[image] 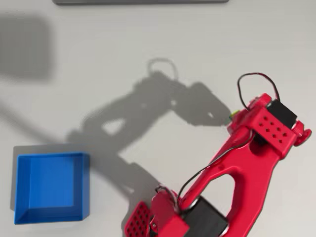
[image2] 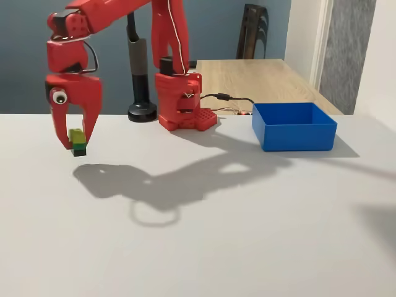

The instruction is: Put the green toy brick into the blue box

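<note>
Behind the pale grey table (image2: 247, 235) in the fixed view stands a blue-grey wall, with a wooden desk (image2: 260, 77) and a dark chair (image2: 253, 31) in the upper right of the frame. No brand, label or writing can be read on anything.

At the left of the fixed view the red arm (image2: 111, 15) reaches out from its base (image2: 182, 102) and points its gripper (image2: 77, 139) straight down. The two fingers are closed on the green brick (image2: 78, 142), which sits between their tips – lime on top, darker green below. The brick looks slightly above the table, its shadow lying just to the lower right, though whether it touches the surface cannot be told for sure.

From overhead the arm (image: 247, 163) fills the lower right of the frame, and just a sliver of the green brick (image: 232, 114) peeks out at the left edge of the gripper body, right of centre.

The blue box (image2: 294, 127) sits at the right of the fixed view, well apart from the gripper – its walls low. Overhead, the blue box (image: 49, 185) lies in the lower left of the frame, far from the brick.
</note>
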Controlling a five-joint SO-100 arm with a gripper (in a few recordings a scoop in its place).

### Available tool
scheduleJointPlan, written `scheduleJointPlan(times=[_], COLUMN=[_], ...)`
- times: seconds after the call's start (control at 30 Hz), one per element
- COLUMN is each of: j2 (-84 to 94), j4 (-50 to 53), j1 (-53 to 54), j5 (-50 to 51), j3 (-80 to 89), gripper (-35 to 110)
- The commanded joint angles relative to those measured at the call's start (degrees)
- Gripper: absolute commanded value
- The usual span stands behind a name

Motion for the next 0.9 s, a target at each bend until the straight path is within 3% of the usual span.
scheduleJointPlan(times=[0.0, 0.5, 0.87], j2=[10.8, 16.6, 16.3], j4=[0.7, 0.6, 0.6], j1=[-6.3, -43.4, -71.9], j5=[-0.1, -4.7, -9.3], j3=[-4.3, -13.2, -8.6], gripper=[0, 0, 0])
